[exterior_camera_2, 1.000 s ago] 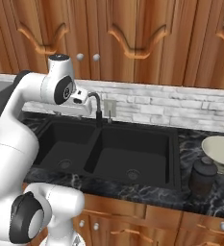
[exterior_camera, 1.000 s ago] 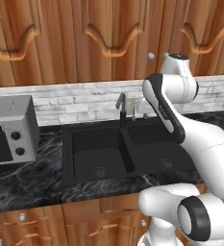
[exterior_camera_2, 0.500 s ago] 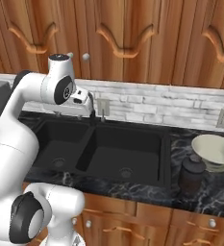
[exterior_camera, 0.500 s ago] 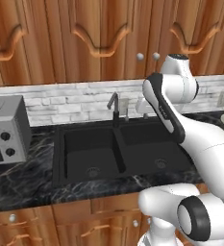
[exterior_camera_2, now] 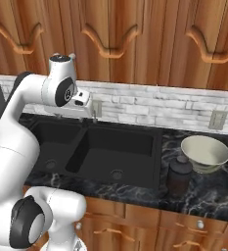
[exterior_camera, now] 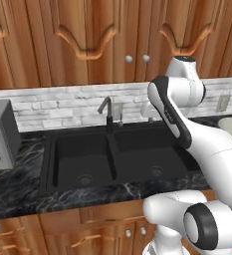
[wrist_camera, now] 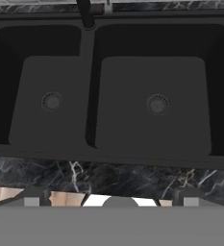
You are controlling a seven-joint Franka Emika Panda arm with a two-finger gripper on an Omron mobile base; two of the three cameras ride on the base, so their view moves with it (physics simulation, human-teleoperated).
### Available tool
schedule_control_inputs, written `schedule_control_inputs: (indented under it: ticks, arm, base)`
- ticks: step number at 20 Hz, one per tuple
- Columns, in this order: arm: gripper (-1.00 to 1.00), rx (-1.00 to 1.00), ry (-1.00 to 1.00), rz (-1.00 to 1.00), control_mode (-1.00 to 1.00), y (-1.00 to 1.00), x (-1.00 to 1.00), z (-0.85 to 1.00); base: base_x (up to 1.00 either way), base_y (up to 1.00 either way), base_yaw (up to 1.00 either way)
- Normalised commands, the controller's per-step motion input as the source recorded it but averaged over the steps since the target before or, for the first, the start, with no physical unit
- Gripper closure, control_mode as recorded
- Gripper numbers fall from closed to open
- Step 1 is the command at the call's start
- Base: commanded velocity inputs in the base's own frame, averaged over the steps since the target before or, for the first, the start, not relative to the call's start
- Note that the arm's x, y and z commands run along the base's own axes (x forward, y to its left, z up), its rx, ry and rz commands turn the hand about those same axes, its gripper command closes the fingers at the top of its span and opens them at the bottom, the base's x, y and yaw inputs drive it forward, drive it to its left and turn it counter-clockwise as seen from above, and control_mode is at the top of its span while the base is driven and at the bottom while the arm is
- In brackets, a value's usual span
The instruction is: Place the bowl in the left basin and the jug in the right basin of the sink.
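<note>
- The sink [exterior_camera: 112, 159] is seen at the centre of the left base view, with the narrower left basin [exterior_camera: 82, 160] and the wider right basin [exterior_camera: 152, 154] parted by a divider.
- The faucet [exterior_camera: 107, 112] is set behind the divider, upright.
- In the hand view both basins are shown from above, each with a round drain.
- The bowl [exterior_camera_2: 205, 153] is found at the right of the right base view, resting on the dark marble counter [exterior_camera_2: 213, 191].
- The jug [exterior_camera_2: 179, 175] is placed just beside the bowl, to its lower left, near the sink's right rim.
- The gripper is seen only as two finger tips [wrist_camera: 36, 197] set wide apart at the bottom of the hand view; nothing is held.
- A grey microwave [exterior_camera: 0, 134] is cut by the left edge of the left base view.
</note>
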Motion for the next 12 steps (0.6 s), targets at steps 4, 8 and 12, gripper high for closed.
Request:
schedule_control_inputs:
  ticks: [4, 8, 12]
  arm:
    - [-1.00, 0.00, 0.00, 0.00, 1.00, 0.00, 0.00, 0.00]
    - [-1.00, 0.00, 0.00, 0.00, 1.00, 0.00, 0.00, 0.00]
    - [-1.00, 0.00, 0.00, 0.00, 1.00, 0.00, 0.00, 0.00]
  base:
    - [-0.15, -0.42, 0.00]
    - [-0.14, -0.40, 0.00]
    - [-0.09, -0.33, 0.00]
